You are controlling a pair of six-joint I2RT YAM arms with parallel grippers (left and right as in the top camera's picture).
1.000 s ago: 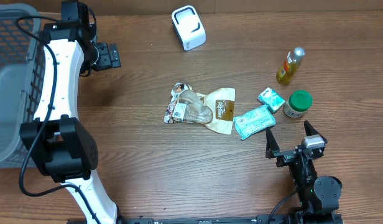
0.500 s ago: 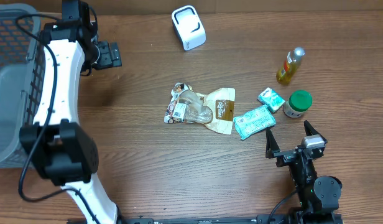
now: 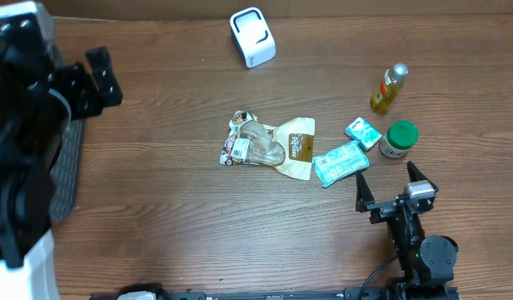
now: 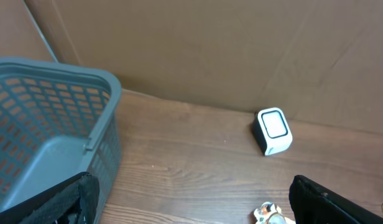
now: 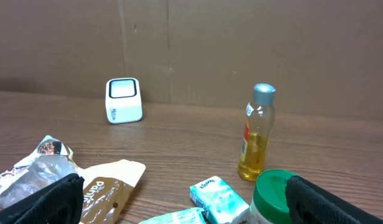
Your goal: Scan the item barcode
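Observation:
The white box-shaped scanner (image 3: 252, 36) stands at the back of the wooden table, also visible in the left wrist view (image 4: 273, 130) and the right wrist view (image 5: 123, 99). Several items lie mid-table: a clear snack bag (image 3: 252, 143), a brown pouch (image 3: 298, 148), two teal tissue packs (image 3: 340, 162), a green-lidded jar (image 3: 399, 138) and a yellow bottle (image 3: 390, 87). My left gripper (image 3: 92, 81) hangs open at the far left, holding nothing. At the front right my right gripper (image 3: 390, 185) is open and empty, just short of the jar (image 5: 278, 196) and a tissue pack (image 5: 219, 199).
A grey plastic basket (image 4: 48, 124) sits at the table's left end, largely hidden in the overhead view by my left arm (image 3: 19, 150). A brown cardboard wall (image 5: 241, 43) runs behind the table.
My left arm has swung left and risen close to the overhead camera, now covering the basket. The right arm and the items have not moved.

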